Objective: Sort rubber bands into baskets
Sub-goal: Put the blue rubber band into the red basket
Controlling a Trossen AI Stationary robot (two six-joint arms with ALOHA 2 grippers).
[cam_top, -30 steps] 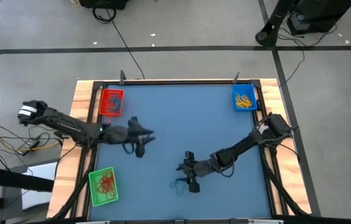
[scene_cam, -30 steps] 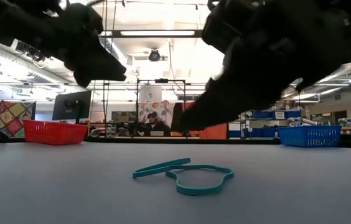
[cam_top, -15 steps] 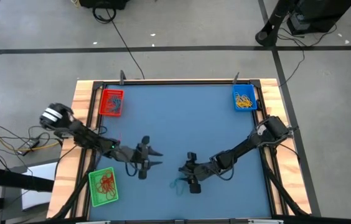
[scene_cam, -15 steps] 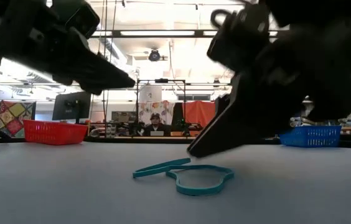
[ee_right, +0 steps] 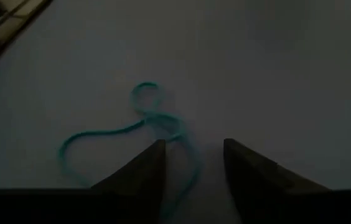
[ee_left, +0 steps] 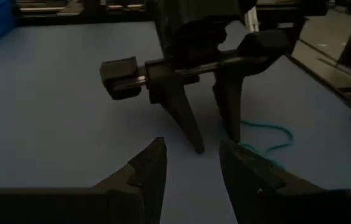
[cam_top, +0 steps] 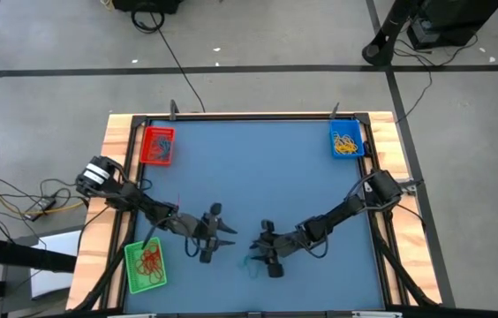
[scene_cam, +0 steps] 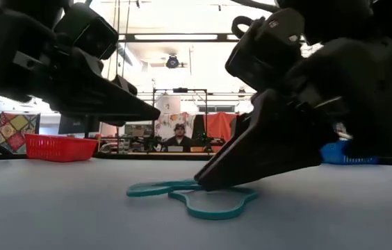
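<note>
The right gripper (cam_top: 260,254) is reaching down with fingers apart over the teal rubber bands (scene_cam: 194,197), one fingertip touching the table beside them near its front edge. The left gripper (cam_top: 220,237), fingers also apart, is hovering just beside it. The green basket (cam_top: 146,266) is sitting at the front left corner.

Blue tabletop (cam_top: 267,168) w/ wooden frame (cam_top: 115,141); grey floor around it crossed by dark tape lines (cam_top: 231,69). Black cables (cam_top: 165,40) trail on floor behind table, more cables (cam_top: 28,199) at its left edge. Low view: a person (scene_cam: 178,136) sits far back in a lit workshop w/ a colourful quilt (scene_cam: 5,128) at left.
</note>
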